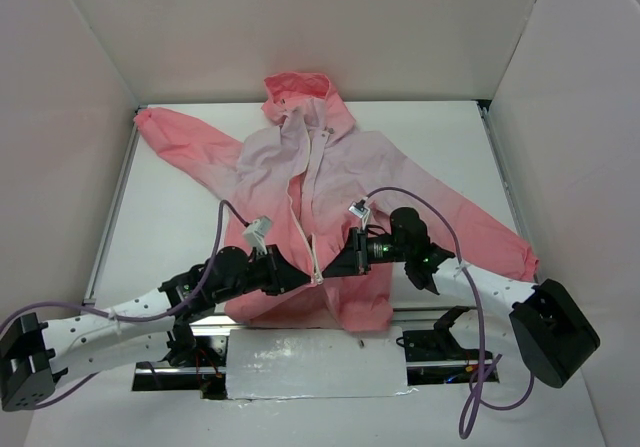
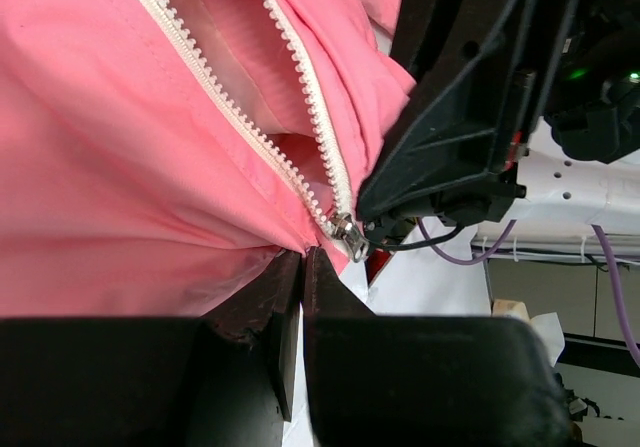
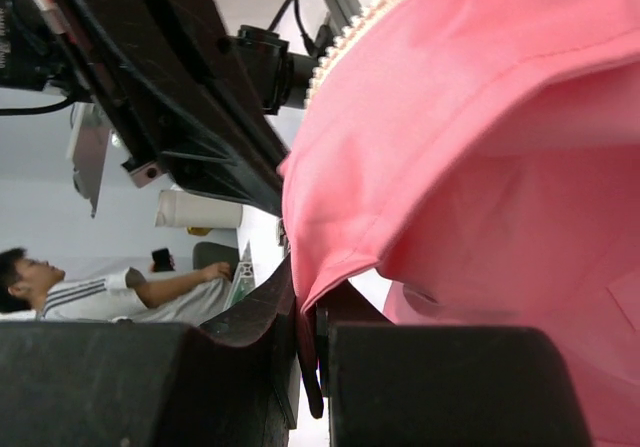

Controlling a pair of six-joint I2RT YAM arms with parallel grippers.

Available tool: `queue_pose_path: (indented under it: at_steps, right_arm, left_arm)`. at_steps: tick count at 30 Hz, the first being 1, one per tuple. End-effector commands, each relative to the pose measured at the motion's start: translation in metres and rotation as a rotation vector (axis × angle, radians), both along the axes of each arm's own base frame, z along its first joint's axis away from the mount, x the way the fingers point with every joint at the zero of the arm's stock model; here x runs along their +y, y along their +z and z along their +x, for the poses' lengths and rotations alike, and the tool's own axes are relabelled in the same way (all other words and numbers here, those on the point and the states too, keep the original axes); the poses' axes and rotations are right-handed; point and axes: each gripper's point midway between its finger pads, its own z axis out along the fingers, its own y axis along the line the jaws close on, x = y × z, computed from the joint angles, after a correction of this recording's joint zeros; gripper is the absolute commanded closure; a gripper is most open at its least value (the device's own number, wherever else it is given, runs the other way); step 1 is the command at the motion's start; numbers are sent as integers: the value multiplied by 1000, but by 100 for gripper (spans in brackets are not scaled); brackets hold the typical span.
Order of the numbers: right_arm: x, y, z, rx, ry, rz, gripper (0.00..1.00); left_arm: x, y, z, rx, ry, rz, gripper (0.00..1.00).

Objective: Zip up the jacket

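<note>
I see the jacket [image 1: 330,177] spread flat on the white table [image 1: 180,217], hood [image 1: 297,85] at the far end. The zipper slider [image 2: 345,235] sits low by the hem, teeth [image 2: 215,97] parted above. My left gripper [image 2: 300,262] is pinched tight on fabric just beside it, and my right gripper [image 3: 308,312] is clamped on pink cloth too.

The jacket [image 1: 340,182] lies on the table [image 1: 180,237], hood [image 1: 298,89] toward the far edge, hem [image 1: 285,312] at the near edge. At the zipper [image 1: 311,192] base (near edge), the left gripper [image 1: 306,280] sits left and the right gripper [image 1: 330,271] right.
</note>
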Motion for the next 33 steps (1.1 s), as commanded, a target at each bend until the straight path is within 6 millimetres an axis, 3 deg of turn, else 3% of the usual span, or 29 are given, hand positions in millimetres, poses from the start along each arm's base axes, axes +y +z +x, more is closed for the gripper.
queue_pose_path:
  at_steps: [1, 6, 23, 26, 33]
  right_arm:
    - [-2, -8, 16, -47, -81, -38, 98]
    - [-2, -17, 14, -19, -82, -46, 96]
    - [-4, -2, 11, -12, -105, -5, 79]
    - [-5, -1, 12, -19, -115, -7, 74]
    - [-8, 0, 11, -30, -130, -22, 49]
  left_arm:
    - [-7, 24, -11, -51, -74, -83, 100]
    - [-4, 18, -12, -53, -74, -87, 100]
    - [-5, 9, -13, -36, -79, -67, 100]
    - [-7, 8, -15, -26, -92, -71, 100]
    - [-6, 9, -14, -23, -80, -78, 100]
